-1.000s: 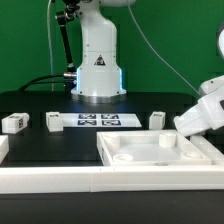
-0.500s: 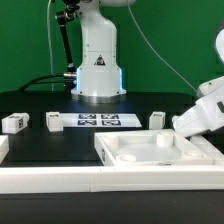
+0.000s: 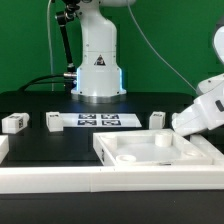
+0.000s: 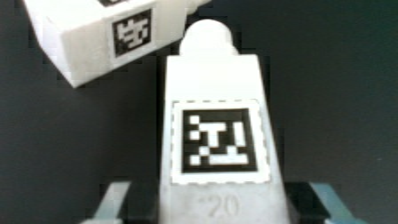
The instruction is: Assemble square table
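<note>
White-on-white plastic, edges hard to separate. Wrist view: gripper (image 4: pixel 217 203) fingers cropped and blurred, jaws closed narrow on a tagged leg (image 4: pixel 219 110); second leg (image 4: pixel 111 35) just beside its tip, partly cut off. Exterior view: fingertips hidden; tabletop (image 3: pixel 150 152) lies flat just beside the gripper, marker board (image 3: pixel 98 121) farther back.

It is bright and even in here. The green backdrop (image 3: pixel 25 50) is flatly lit and the black table (image 3: pixel 40 105) carries only a dull sheen. In the exterior view, the white tabletop slab (image 3: pixel 150 160) at five o'clock is nearly washed out, with faint grey shadows in its recess. A blue glow edges the robot base (image 3: pixel 98 72) near eleven o'clock. In the wrist view the leg (image 4: pixel 217 110) looks soft and blocky, and the second leg (image 4: pixel 111 40) is blurrier.
</note>
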Controlling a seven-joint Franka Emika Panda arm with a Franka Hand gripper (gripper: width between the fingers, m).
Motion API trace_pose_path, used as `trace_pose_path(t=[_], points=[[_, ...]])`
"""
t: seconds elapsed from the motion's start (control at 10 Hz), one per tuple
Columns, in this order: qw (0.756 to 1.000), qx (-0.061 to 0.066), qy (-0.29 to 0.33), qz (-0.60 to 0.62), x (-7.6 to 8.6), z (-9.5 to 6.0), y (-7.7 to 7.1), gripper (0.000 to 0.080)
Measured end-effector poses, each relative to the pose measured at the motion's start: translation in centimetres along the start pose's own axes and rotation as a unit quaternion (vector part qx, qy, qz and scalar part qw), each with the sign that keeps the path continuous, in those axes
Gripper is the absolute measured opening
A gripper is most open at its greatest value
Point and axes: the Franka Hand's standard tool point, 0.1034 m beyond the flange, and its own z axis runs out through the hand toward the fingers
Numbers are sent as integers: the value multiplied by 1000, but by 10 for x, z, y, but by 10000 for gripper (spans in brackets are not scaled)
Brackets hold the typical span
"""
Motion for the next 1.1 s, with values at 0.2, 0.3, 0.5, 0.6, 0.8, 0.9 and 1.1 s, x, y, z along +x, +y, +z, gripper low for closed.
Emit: trace_pose_path(t=[0.2,0.3,0.5,0.6,0.8,0.9,1.1], points=[[1000,10,1,-9,-23,-19,8,290],[1000,13,0,-19,-38,-29,14,290],[999,23,3,-23,-60,-43,28,290],[999,21,17,-20,-54,-44,29,290],[999,20,19,-21,-53,-44,30,290],[998,14,56,-24,-46,-50,35,290],[993,12,115,-36,-68,-69,58,290]])
